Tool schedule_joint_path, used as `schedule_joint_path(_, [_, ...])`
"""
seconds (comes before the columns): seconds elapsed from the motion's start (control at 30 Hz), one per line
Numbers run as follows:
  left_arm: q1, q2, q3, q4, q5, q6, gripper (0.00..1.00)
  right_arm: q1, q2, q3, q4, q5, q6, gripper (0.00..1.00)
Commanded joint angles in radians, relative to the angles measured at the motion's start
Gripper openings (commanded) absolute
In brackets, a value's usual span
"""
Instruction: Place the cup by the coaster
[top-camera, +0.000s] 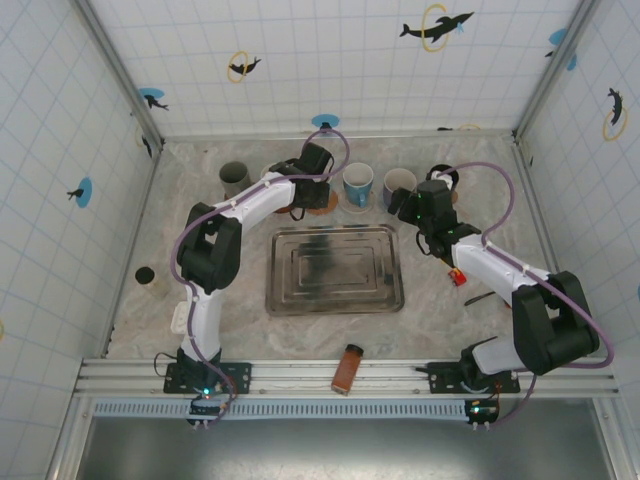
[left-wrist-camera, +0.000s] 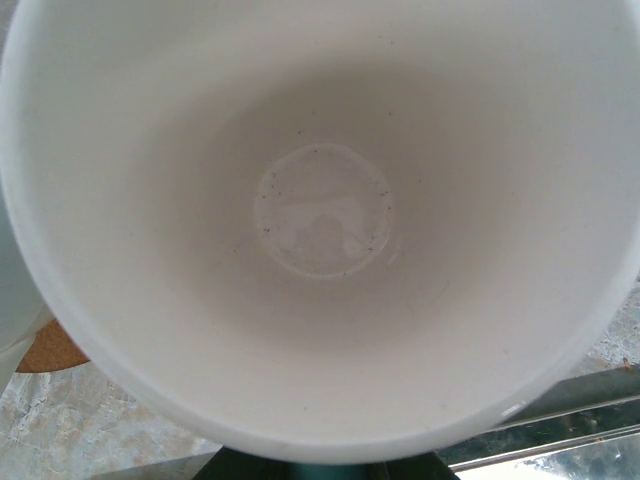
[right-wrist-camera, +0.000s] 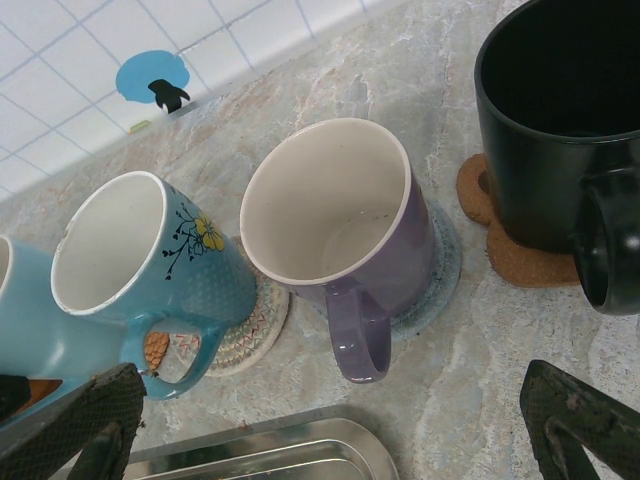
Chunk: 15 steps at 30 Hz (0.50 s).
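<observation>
Back of the marble table (top-camera: 240, 300), overhead view: six cups stand in a row, namely a grey cup (top-camera: 235, 178), a pale cup partly hidden by the left arm, the white-lined cup (left-wrist-camera: 320, 230) under the left gripper (top-camera: 316, 190), a blue flowered cup (right-wrist-camera: 150, 270), a purple cup (right-wrist-camera: 340, 220) and a black mug (right-wrist-camera: 560, 130). One steel tray (top-camera: 335, 268) lies in front of them and one brown bottle (top-camera: 348, 368) at the near edge. The left gripper is closed on the cup, which sits at a cork coaster (left-wrist-camera: 50, 348); whether it rests there or hangs above cannot be told. The right wrist view adds three more coasters, one under each neighbouring cup. The right gripper (right-wrist-camera: 328, 400) stands wide open, holding nothing, just before the purple cup's handle.
</observation>
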Motion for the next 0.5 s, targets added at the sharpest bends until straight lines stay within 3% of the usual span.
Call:
schedule_joint_path(0.0, [0.007, -0.01, 0.016, 0.028, -0.006, 0.017, 0.0, -0.007, 0.01, 0.048, 0.021, 0.0, 0.001, 0.99])
schedule_joint_path(0.47, [0.007, -0.004, -0.002, 0.02, -0.014, 0.017, 0.0, -0.007, 0.011, 0.048, 0.021, -0.002, 0.003, 0.99])
